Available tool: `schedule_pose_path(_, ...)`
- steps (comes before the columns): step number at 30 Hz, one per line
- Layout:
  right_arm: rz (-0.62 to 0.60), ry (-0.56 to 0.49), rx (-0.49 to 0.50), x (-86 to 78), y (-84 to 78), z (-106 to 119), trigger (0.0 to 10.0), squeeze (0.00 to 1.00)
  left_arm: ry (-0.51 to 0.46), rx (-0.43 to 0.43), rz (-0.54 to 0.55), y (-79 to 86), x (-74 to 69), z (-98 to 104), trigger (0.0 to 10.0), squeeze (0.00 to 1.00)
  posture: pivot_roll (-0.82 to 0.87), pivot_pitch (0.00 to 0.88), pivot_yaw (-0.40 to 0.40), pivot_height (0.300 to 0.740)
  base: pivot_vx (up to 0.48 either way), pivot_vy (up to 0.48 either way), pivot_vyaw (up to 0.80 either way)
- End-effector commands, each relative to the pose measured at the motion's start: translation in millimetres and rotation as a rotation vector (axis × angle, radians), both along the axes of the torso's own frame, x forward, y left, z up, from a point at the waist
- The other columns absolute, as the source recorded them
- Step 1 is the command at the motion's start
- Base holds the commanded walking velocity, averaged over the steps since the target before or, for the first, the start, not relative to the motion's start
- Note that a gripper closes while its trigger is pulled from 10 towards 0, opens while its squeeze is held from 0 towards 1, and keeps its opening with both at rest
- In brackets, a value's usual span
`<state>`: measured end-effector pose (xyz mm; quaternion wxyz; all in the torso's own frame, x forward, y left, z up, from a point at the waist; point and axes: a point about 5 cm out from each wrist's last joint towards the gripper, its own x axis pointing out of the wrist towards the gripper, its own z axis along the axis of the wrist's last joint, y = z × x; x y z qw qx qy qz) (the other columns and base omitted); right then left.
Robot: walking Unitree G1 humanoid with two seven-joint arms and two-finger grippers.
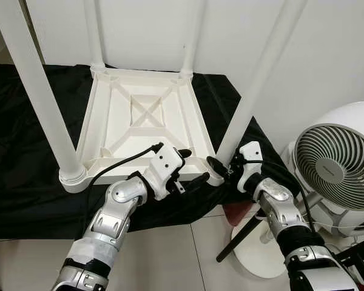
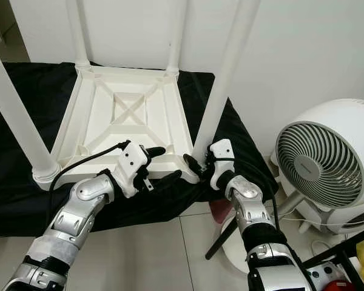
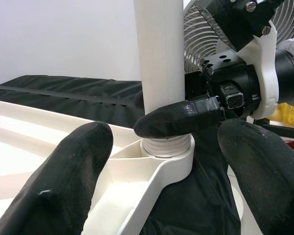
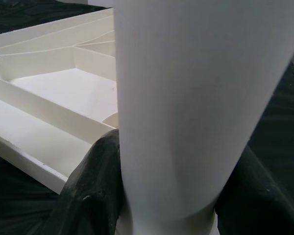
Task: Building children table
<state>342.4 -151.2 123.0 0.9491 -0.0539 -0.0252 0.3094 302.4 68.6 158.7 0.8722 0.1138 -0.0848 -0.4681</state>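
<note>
A: Table [image 1: 139, 121], white, upside down on the black cloth [image 1: 24, 182], four legs up. Your risk?

B: Leg [image 1: 255, 91], near right corner: twist it off-axis and you cross the thread in its socket.

A: Right gripper [image 1: 221, 167]?

B: Closed round that leg's base.

A: Left gripper [image 1: 191, 167]?

B: Spread wide, empty, just beside the corner; it could nudge the table.

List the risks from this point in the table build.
The right tool clamps the near-right white plastic leg just above its corner socket; twisting off-axis might cross-thread or loosen it. The left tool is open beside that corner, so the upturned white plastic tabletop could slide on the black cloth. The white floor fan stands near the right elbow.
</note>
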Motion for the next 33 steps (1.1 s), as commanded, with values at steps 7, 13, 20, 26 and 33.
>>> schedule_pose_path(7,-0.174,0.044,0.073,-0.2,4.6,-10.5,10.0,0.00,-0.006,-0.017,0.072,-2.0,4.2,2.3,10.0,0.00,-0.08,0.000,-0.101,0.740,0.000,0.000,0.00)
schedule_pose_path(13,-0.282,0.046,0.182,-6.7,25.9,-6.6,10.0,0.00,0.003,-0.012,0.071,-0.5,4.3,0.2,10.0,0.00,-0.08,0.000,-0.103,0.740,0.000,0.000,0.00)
schedule_pose_path(20,-0.609,0.136,0.293,-15.3,32.9,-15.9,10.0,0.00,0.007,-0.014,0.084,1.9,5.4,-0.2,10.0,0.00,-0.08,0.000,-0.106,0.740,0.000,0.000,0.00)
schedule_pose_path(26,-0.598,0.099,0.275,-20.7,40.4,-9.4,10.0,0.00,0.008,-0.013,0.080,1.7,5.1,-0.2,10.0,0.00,-0.08,0.000,-0.107,0.740,0.000,0.000,0.00)
schedule_pose_path(33,-0.565,0.111,0.292,-27.7,39.3,-11.3,10.0,1.00,0.008,-0.010,0.076,1.6,5.3,-0.3,10.0,0.00,-0.08,0.000,-0.110,0.740,0.000,0.000,0.00)
